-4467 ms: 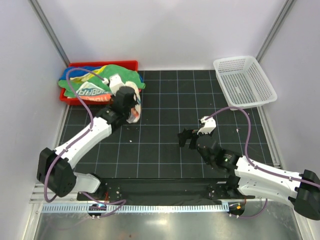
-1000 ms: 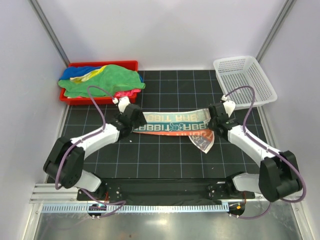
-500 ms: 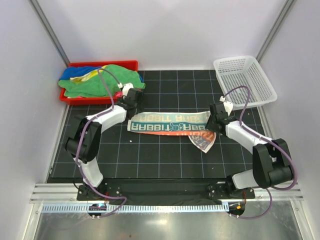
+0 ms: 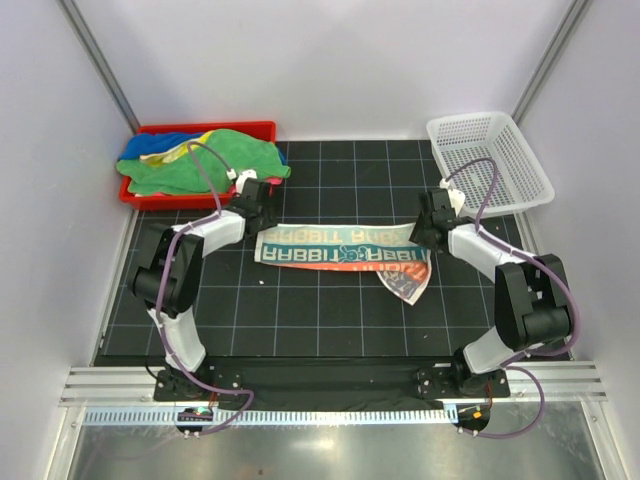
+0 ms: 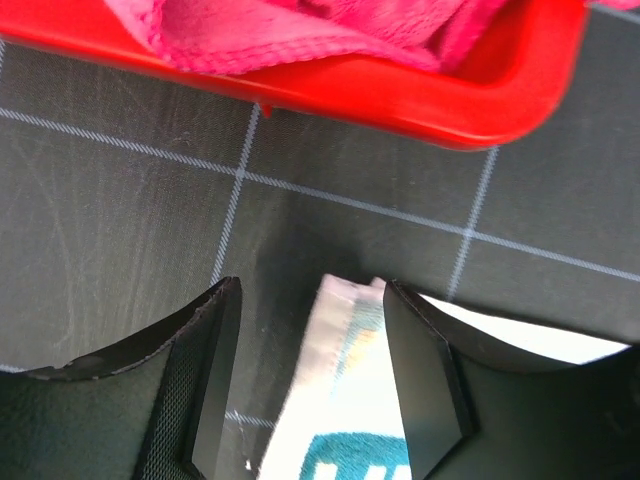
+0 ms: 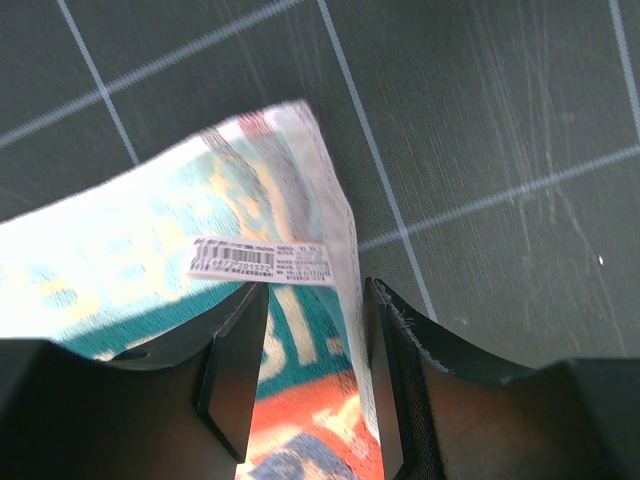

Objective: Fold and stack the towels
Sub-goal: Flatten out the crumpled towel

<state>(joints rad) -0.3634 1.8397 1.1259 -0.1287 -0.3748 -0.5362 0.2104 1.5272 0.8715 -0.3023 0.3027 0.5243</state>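
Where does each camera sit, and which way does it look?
Top external: above and behind the bases, looking down on the table; left arm and right arm show.
Left wrist: on the left arm, looking past the left gripper at a corner of the printed towel and the red tray.
Right wrist: looking past the right gripper at that towel's labelled end.
Shared: all three show this towel.

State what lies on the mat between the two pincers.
The cream printed towel, spread lengthwise from left pincer to right pincer; the top view shows it.
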